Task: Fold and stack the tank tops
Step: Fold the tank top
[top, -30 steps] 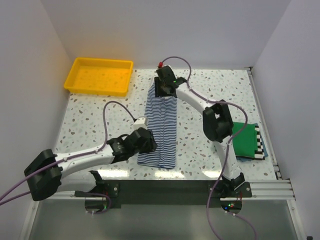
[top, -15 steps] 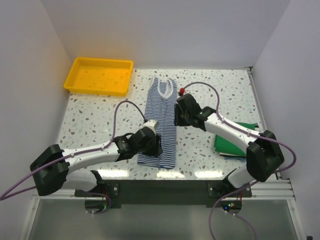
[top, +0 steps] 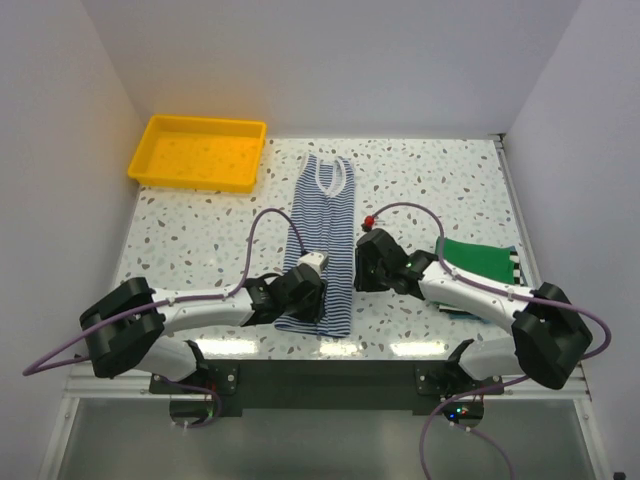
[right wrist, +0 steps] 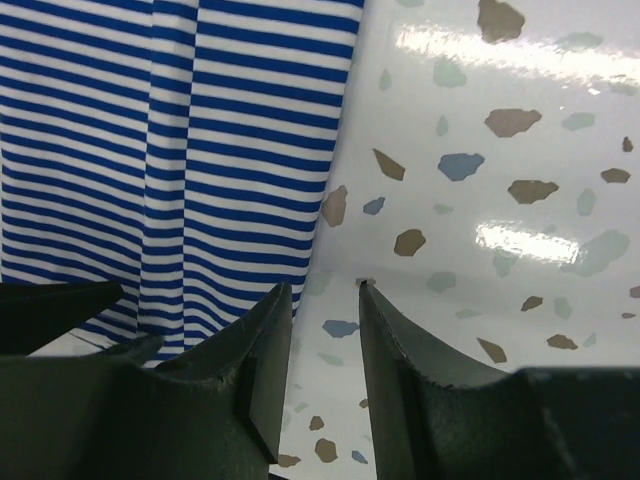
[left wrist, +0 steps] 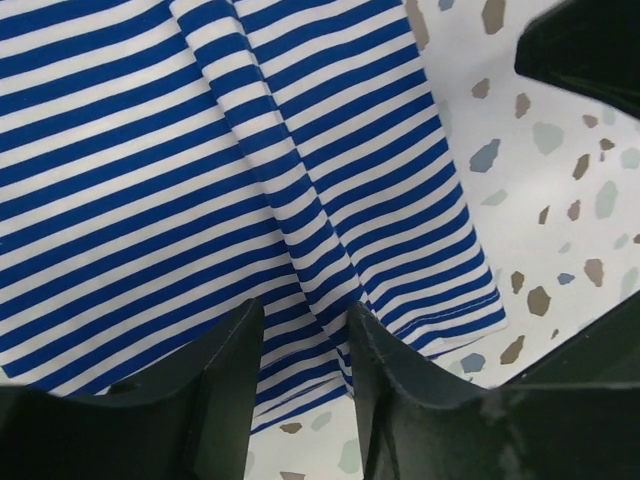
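— Left wrist view: the left gripper (left wrist: 300, 330) sat slightly parted, a ridge of the blue-and-white striped top (left wrist: 200, 170) between its fingers.
— And the right gripper (right wrist: 322, 300)?
— Unclenched, bare; that top lay just left.

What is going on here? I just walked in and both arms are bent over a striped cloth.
Two robot arms are folding tank tops. The blue-striped top lies flat as a long narrow strip on the table. Both arms are low at its near end: the left tool sits over the hem with a ridge of cloth between its fingers, and the right tool is open at the cloth's right edge, over bare table. A green top lies folded at the right, on another top. The yellow tray holds nothing.
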Available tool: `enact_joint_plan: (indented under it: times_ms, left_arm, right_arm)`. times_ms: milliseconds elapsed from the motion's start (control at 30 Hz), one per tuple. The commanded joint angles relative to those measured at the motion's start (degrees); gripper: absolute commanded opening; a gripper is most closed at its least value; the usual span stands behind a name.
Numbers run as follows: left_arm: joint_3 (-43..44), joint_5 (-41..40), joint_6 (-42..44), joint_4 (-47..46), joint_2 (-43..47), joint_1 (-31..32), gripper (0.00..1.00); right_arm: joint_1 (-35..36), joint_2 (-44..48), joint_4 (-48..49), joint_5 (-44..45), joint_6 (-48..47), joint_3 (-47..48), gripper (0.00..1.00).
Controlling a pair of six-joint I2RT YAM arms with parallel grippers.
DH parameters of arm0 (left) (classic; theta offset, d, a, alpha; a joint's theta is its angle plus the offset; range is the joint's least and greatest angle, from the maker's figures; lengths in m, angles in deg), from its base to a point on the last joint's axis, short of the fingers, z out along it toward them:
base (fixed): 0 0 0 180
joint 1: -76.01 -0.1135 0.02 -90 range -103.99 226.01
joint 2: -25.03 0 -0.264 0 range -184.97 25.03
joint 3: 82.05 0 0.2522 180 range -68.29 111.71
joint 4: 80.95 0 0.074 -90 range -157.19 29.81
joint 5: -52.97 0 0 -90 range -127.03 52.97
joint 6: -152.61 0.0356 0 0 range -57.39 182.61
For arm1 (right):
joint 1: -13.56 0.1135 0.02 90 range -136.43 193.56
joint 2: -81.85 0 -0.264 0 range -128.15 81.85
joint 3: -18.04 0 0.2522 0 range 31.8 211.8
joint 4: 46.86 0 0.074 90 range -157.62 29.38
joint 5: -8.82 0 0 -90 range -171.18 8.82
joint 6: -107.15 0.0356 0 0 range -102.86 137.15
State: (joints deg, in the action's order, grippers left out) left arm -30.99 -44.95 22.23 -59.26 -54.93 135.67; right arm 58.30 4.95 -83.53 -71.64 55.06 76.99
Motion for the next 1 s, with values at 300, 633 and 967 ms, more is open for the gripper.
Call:
enact_joint_plan:
  times_ms: [300,633,967]
  left_arm:
    - [-1.3,-4.4,-2.2,1.3,-1.8,0.3,0.19]
    - [-2.7,-4.4,-4.1,1.6,-1.6,0.3,0.06]
    - [-2.6,-3.9,-4.9,2.0,0.0,1.2,0.04]
  right_arm:
    - [10.5,2.4,1.6,3.5,7.3,-4.3,0.37]
    - [17.3,2.8,2.6,2.2,12.9,-8.4,0.41]
    - [18.8,1.1,6.9,0.0,17.1,-11.6,0.42]
